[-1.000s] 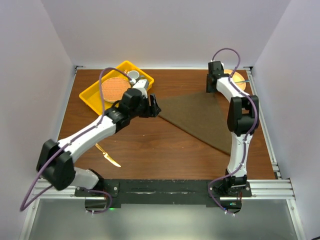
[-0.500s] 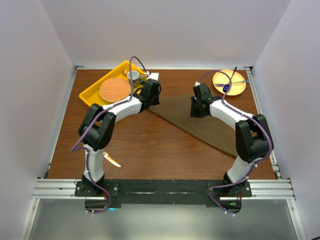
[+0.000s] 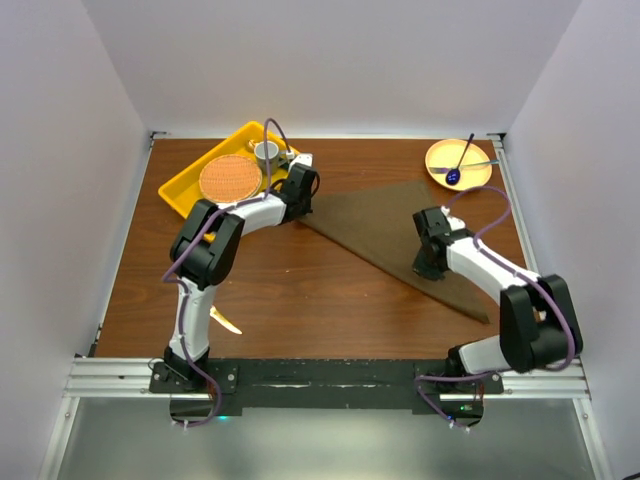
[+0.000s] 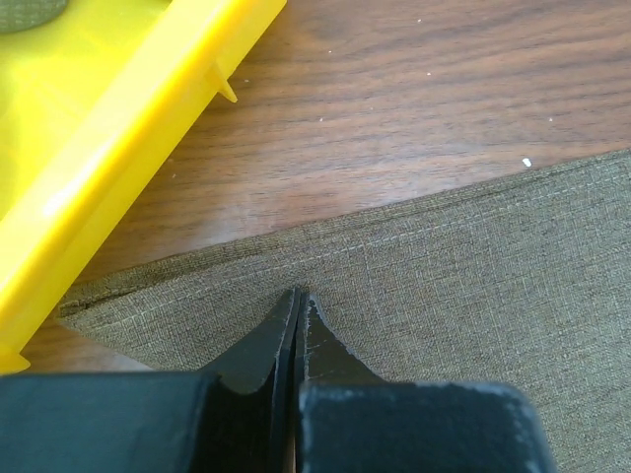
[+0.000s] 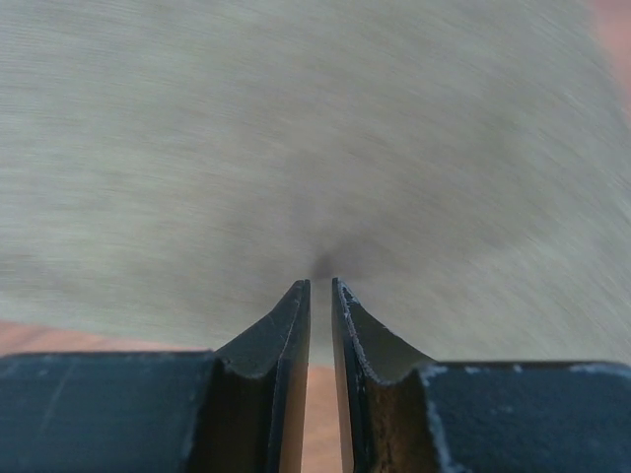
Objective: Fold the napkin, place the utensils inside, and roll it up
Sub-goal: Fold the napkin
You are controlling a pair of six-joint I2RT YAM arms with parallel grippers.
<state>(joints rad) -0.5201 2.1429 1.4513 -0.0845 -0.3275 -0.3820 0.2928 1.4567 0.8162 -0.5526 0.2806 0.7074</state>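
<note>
The napkin (image 3: 400,225) lies folded in a triangle on the wooden table. My left gripper (image 3: 302,205) is at its left corner, beside the yellow tray. In the left wrist view its jaws (image 4: 298,294) are shut tight, tips pinching the napkin (image 4: 444,266). My right gripper (image 3: 428,267) is at the napkin's near slanted edge. Its jaws (image 5: 320,283) stand a sliver apart, with the napkin (image 5: 296,148) flat beneath the tips. One gold utensil (image 3: 228,325) lies near the left arm's base, partly hidden by the arm.
The yellow tray (image 3: 183,190) at the back left holds a round orange mat (image 3: 230,178) and a cup (image 3: 267,152); its wall (image 4: 118,128) is close to my left fingers. A yellow plate (image 3: 440,158) with a dark spoon sits at the back right.
The left gripper reached the napkin's left corner and shut there. The right gripper came from the back right across the napkin to its near edge and closed down.
</note>
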